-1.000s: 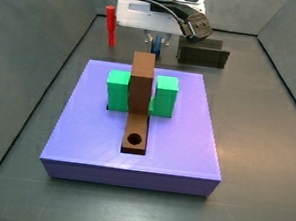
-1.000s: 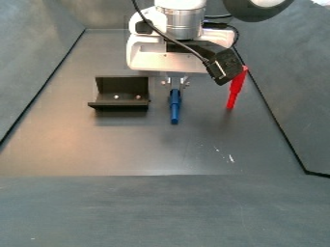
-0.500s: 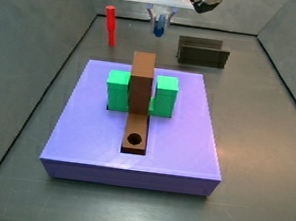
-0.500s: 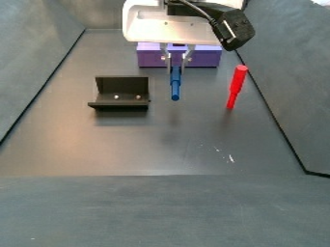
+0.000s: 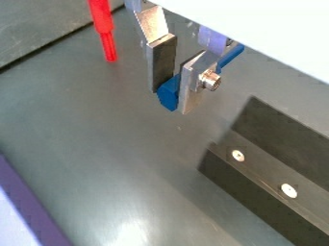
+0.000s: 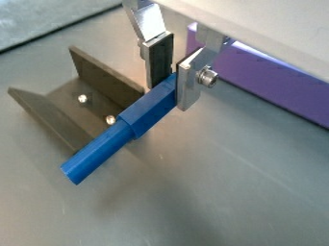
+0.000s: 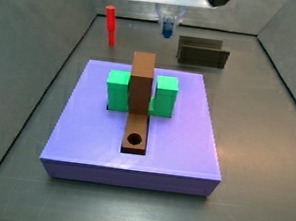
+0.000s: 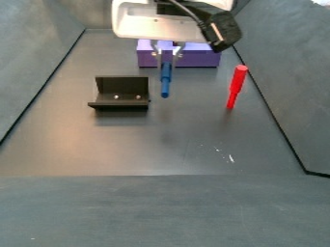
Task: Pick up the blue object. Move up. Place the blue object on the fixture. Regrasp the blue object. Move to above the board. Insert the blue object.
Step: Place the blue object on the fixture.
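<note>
Blue peg (image 6: pixel 122 142): clamped between our gripper's (image 6: pixel 171 79) closed fingers, lifted off the floor. Fixture (image 8: pixel 119 95): below, to one side. We carry the peg upward.

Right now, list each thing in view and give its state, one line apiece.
claw: raised above the floor, shut on the blue object.
blue object: held at one end, off the floor, lying about level.
fixture: on the floor, nothing in it.
red peg: standing upright on the floor.
board: flat on the floor, carrying the green block and brown bar.
brown bar: round hole unfilled.
</note>
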{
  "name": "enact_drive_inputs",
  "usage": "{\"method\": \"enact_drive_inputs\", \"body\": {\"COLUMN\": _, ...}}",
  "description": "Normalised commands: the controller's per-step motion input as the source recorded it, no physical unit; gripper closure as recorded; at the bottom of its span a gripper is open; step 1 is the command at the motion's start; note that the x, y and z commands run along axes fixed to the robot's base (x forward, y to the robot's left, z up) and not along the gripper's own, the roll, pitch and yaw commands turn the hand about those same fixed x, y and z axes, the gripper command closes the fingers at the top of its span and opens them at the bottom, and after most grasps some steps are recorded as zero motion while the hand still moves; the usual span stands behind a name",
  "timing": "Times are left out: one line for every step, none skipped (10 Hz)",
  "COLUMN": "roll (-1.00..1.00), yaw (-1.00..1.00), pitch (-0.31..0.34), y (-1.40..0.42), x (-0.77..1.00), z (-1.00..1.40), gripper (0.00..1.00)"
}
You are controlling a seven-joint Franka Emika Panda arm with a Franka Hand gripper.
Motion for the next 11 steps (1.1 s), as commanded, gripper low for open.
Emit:
{"method": "enact_drive_inputs", "body": {"roll": -1.0, "yaw": 0.0, "pitch": 0.034, "y": 0.0, "x": 0.53, "z": 0.1, "gripper": 1.0}}
{"method": "enact_drive_inputs", "body": {"roll": -1.0, "yaw": -0.01, "pitch": 0.054, "y": 0.0, "x": 0.56, "z": 0.1, "gripper": 1.0}}
{"method": "enact_drive_inputs", "body": {"roll": -1.0, "yaw": -0.01, "pitch": 0.051, "y": 0.0, "x": 0.56, "z": 0.11, "gripper": 1.0}}
{"method": "enact_drive_inputs", "body": {"roll": -1.0, "yaw": 0.0, "pitch": 0.023, "y": 0.0, "x": 0.54, "z": 0.09, "gripper": 1.0}}
{"method": "enact_drive_inputs", "body": {"roll": -1.0, "yaw": 0.0, "pitch": 0.026, "y": 0.0, "x": 0.54, "z": 0.09, "gripper": 1.0}}
{"method": "enact_drive_inputs", "body": {"roll": -1.0, "yaw": 0.0, "pitch": 0.034, "y": 0.0, "x": 0.55, "z": 0.09, "gripper": 1.0}}
{"method": "enact_drive_inputs", "body": {"roll": -1.0, "yaw": -0.01, "pitch": 0.046, "y": 0.0, "x": 0.57, "z": 0.1, "gripper": 1.0}}
{"method": "enact_drive_inputs", "body": {"roll": -1.0, "yaw": -0.06, "pitch": 0.069, "y": 0.0, "x": 0.61, "z": 0.1, "gripper": 1.0}}
{"method": "enact_drive_inputs", "body": {"roll": -1.0, "yaw": -0.05, "pitch": 0.086, "y": 0.0, "x": 0.59, "z": 0.1, "gripper": 1.0}}
{"method": "enact_drive_inputs", "body": {"roll": -1.0, "yaw": -0.01, "pitch": 0.074, "y": 0.0, "x": 0.55, "z": 0.1, "gripper": 1.0}}
{"method": "enact_drive_inputs", "body": {"roll": -1.0, "yaw": -0.04, "pitch": 0.06, "y": 0.0, "x": 0.53, "z": 0.11, "gripper": 1.0}}
